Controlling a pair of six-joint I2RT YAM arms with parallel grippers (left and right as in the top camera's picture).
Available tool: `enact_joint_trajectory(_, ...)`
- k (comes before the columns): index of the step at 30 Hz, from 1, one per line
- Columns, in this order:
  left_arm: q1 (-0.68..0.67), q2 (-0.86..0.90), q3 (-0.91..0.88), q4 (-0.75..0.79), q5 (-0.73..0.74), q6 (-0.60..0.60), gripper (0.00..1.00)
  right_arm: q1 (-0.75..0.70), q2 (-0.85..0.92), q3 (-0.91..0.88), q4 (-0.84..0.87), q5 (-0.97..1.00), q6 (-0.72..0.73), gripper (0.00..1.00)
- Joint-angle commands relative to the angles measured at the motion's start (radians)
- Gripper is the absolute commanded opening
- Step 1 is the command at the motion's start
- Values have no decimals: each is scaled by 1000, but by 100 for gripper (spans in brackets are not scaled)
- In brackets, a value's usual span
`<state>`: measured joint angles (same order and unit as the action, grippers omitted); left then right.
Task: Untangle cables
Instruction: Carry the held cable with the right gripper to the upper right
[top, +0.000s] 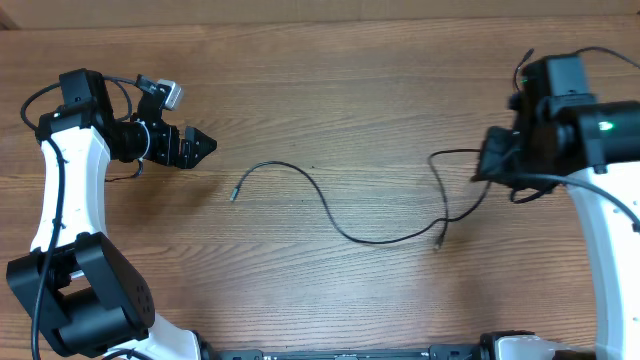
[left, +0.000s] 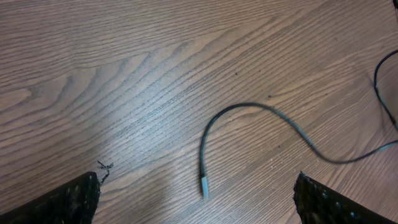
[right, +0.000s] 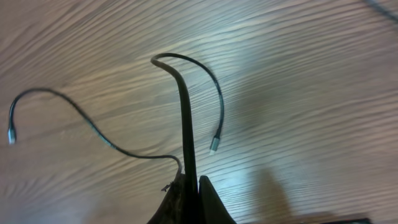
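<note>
Right tool (right: 194, 190) clamped on black cable (right: 185, 106); left tool (left: 196, 193) spread wide, touching nothing.

Overhead view of a table (top: 350, 80) with an arm at each side. The left gripper (top: 205, 143) sits at the left and points toward the centre. The right gripper (top: 480, 170) sits at the right, facing it. A cable (top: 345, 235) lies on the table between them. One plug end (top: 233, 196) rests near the left gripper, apart from it, and the cable snakes rightward into the right gripper. A second plug end (top: 437, 245) lies left of that gripper, nearer the arm bases.
</note>
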<state>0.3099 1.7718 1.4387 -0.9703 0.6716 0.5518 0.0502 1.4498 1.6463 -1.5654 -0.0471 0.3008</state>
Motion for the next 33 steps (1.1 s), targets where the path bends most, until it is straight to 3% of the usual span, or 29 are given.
enact_joint_trajectory(1,4,-27,-1,3,-3,-14,100,-95,6,-4,-7,13,-60,4)
enact_joint_trajectory(11,4,-27,-1,3,-3,-14,100,-354,59,-5,-11,22,-153,4)
enact_joint_trajectory(33,4,-27,-1,3,-3,-14,99,-850,179,-18,48,91,-147,4)
